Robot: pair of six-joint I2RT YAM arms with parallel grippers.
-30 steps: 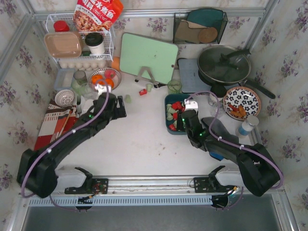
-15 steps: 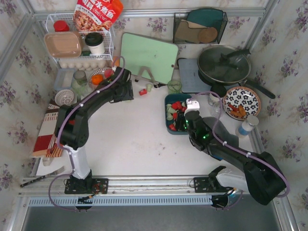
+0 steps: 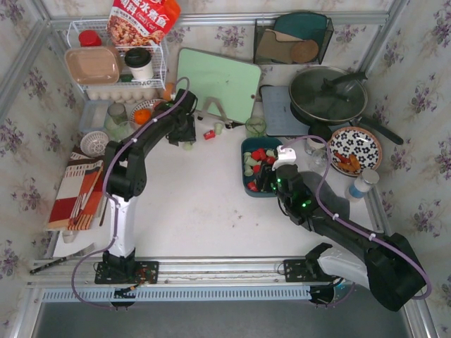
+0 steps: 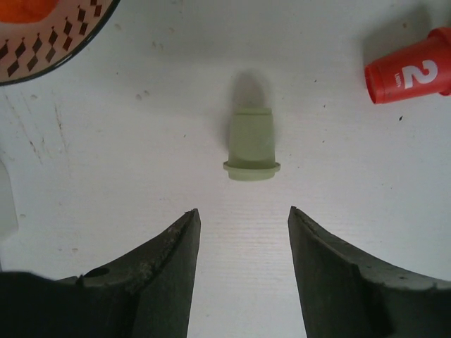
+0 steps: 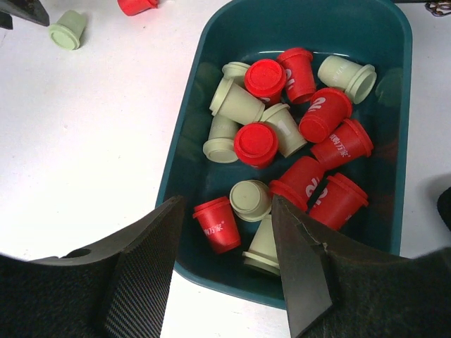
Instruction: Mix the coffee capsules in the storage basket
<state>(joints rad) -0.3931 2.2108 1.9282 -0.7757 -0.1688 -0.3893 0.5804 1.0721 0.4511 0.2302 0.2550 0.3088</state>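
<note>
On white table (image 5: 91, 141), storage basket (image 5: 317, 24) holds coffee capsules (image 5: 256, 144).

White table (image 3: 197, 211) fills the centre; pale wallpaper with purple flowers (image 3: 423, 98) rises at nine, twelve and three o'clock; a metal rail (image 3: 211, 19) runs along twelve.

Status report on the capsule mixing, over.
Left gripper open, loose green capsule just ahead on table. Right gripper open over storage basket, red and green capsules inside. Nothing blocking.

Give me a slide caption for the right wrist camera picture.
Right end effector poised open over the teal storage basket of mixed red and pale green coffee capsules.
</note>
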